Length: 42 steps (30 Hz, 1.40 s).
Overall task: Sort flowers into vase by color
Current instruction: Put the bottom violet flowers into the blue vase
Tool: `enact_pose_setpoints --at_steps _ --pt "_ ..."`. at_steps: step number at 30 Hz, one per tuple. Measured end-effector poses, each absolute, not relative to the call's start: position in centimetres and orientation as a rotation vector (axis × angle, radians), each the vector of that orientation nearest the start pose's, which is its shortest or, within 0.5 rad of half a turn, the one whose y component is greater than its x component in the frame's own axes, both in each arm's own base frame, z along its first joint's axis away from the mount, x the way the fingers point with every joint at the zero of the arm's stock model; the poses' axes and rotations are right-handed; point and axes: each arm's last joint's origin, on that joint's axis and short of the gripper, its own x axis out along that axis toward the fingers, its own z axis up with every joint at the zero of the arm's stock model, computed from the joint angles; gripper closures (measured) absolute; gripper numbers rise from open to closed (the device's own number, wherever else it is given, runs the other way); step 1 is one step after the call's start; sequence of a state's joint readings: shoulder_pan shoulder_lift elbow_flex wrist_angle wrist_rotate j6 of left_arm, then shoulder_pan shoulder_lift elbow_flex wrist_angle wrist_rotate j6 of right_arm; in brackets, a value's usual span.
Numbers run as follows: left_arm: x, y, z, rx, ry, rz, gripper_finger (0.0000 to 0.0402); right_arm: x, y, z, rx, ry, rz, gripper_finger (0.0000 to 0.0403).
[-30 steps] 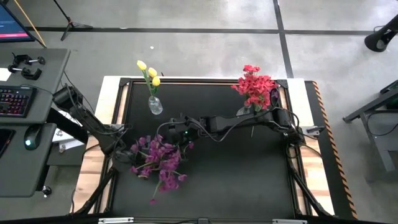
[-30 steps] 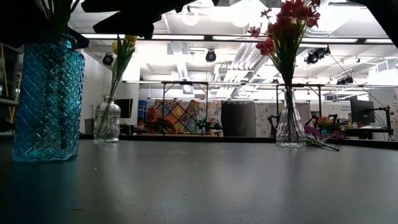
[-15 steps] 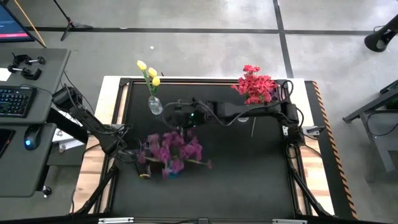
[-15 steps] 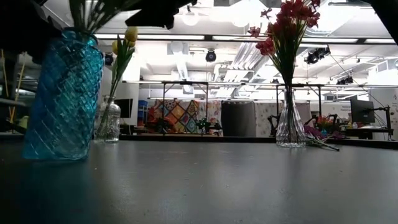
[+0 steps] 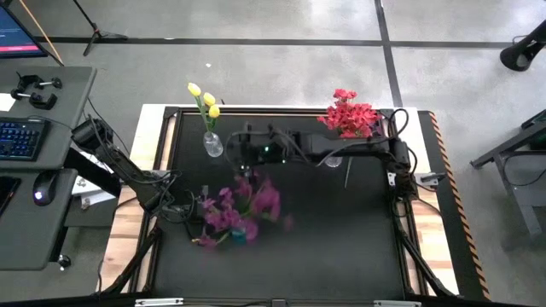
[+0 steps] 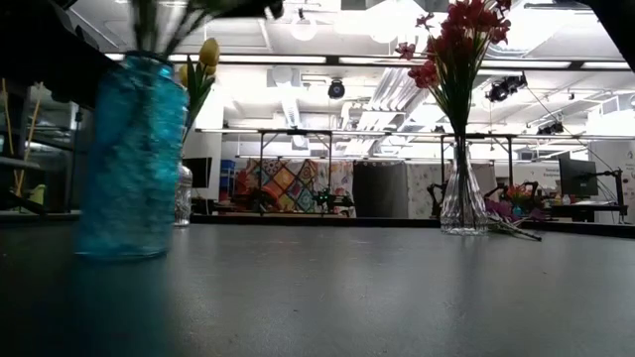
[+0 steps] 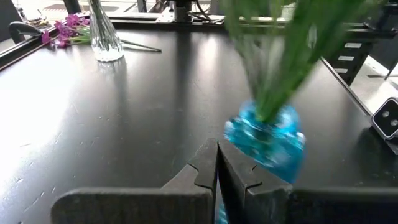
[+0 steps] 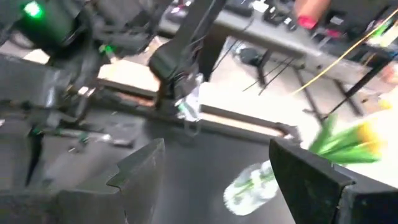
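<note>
High view: nearest the front edge of the black table (image 5: 341, 247), on its left side, the purple flowers (image 5: 243, 209) stand bunched in a blue vase (image 6: 132, 159), blurred and leaning. Just to their left lies the left gripper (image 5: 183, 211), at the end of an arm that folds in low from the table's left rim; in the left wrist view its fingers (image 7: 208, 168) are pressed together with nothing between them, and the blue vase with its green stems (image 7: 286, 43) sits just beyond the tips, slightly to one side. Farther back, the right arm reaches across from the right rim, stretched nearly level towards the left, so that the right gripper (image 5: 247, 147) hangs above the table between the purple bunch and the small clear vase (image 5: 212, 143) holding the yellow flowers (image 5: 205, 98). Its fingers (image 8: 140, 171) are spread wide and empty, with the small clear vase and a yellow bloom showing between and past them. At the far right corner the red flowers (image 5: 350, 115) stand upright in a tall clear vase (image 6: 461, 193), with a few loose purple stems (image 6: 516, 223) lying at its foot.
</note>
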<state>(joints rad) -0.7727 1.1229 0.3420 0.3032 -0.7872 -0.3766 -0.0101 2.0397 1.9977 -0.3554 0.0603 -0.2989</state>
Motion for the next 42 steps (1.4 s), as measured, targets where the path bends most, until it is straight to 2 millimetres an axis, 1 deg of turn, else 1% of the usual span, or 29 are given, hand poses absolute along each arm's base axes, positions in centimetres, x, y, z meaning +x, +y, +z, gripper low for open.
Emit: enact_pose_setpoints --at_steps 3,7,11,16,22,30,34,36,38,42 --pt "15.8 -12.5 17.1 -0.052 0.329 0.08 0.0402 47.3 -1.7 36.8 -0.326 0.38 -0.049 0.0128" --pt "15.8 -12.5 17.1 -0.052 0.329 0.08 0.0401 47.0 -2.8 38.7 -0.281 0.329 -0.066 0.0128" --pt "15.8 -12.5 17.1 -0.052 0.329 0.08 0.0402 47.0 -2.9 38.9 -0.23 0.313 -0.051 0.0128" --pt "15.8 -12.5 17.1 -0.051 0.327 0.084 0.0402 47.3 -1.4 38.8 -0.204 0.294 0.003 0.0128" --pt "15.8 -12.5 17.1 -0.052 0.324 0.09 0.0402 48.5 0.7 37.1 -0.149 0.309 0.048 0.0128" --pt "15.8 -12.5 17.2 -0.055 0.32 0.091 0.0402 49.2 3.9 36.5 -0.138 0.256 0.111 0.0128" --pt "15.8 -12.3 17.4 -0.051 0.293 0.132 0.0402 49.5 4.4 37.2 -0.105 0.173 0.099 0.0128" --pt "16.0 -12.2 17.8 -0.044 0.281 0.149 0.0402 49.5 4.3 37.2 -0.091 0.172 0.097 0.0128" --pt "16.2 -12.2 18.5 -0.024 0.265 0.151 0.0402 49.5 4.3 37.2 -0.08 0.176 0.094 0.0128" --pt "16.6 -12.1 20.4 -0.009 0.217 0.156 0.0401 49.5 4.2 37.2 -0.067 0.175 0.092 0.0128"
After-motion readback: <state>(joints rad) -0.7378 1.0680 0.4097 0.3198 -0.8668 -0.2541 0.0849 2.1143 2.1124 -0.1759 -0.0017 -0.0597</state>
